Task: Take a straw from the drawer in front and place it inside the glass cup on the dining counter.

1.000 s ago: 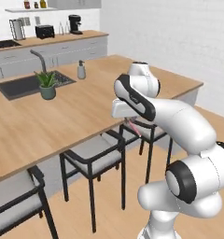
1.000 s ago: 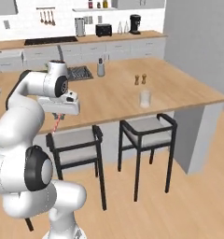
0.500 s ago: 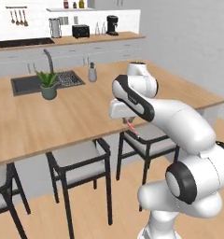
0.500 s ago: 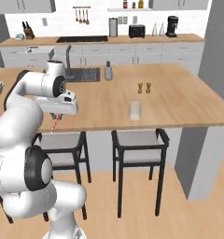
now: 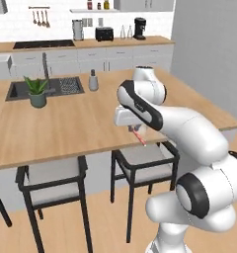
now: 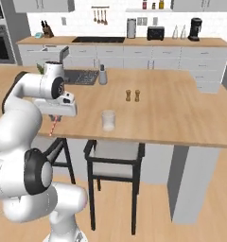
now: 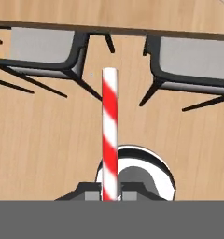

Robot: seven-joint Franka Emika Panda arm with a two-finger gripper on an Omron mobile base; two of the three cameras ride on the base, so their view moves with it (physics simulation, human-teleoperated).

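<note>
Red-and-white striped, the straw (image 5: 138,137) pokes down from the gripper (image 5: 134,129) in the left base view, hanging just off the near edge of the dining counter (image 5: 66,123), above the floor by the chairs. A potted plant (image 5: 36,91) and a grey soap bottle (image 5: 93,80) stand farther back by the sink (image 5: 44,88).

In the right base view the gripper (image 6: 56,118) sits at the near left edge of the dining counter (image 6: 158,108), the straw (image 6: 53,127) slanting downward below it. The glass cup (image 6: 108,120) stands to its right, near the counter's front edge and well apart from the straw; two small wooden shakers (image 6: 132,95) lie beyond it.

The hand view looks down the straw (image 7: 109,130), pinched at its base between closed fingertips (image 7: 93,196), with the floor and chairs below.

To do this well, I would raise the hand until the straw's lower tip clears the cup rim, carry it right to stand directly above the cup, bring the straw nearer vertical, lower the tip inside, and only then let go.
</note>
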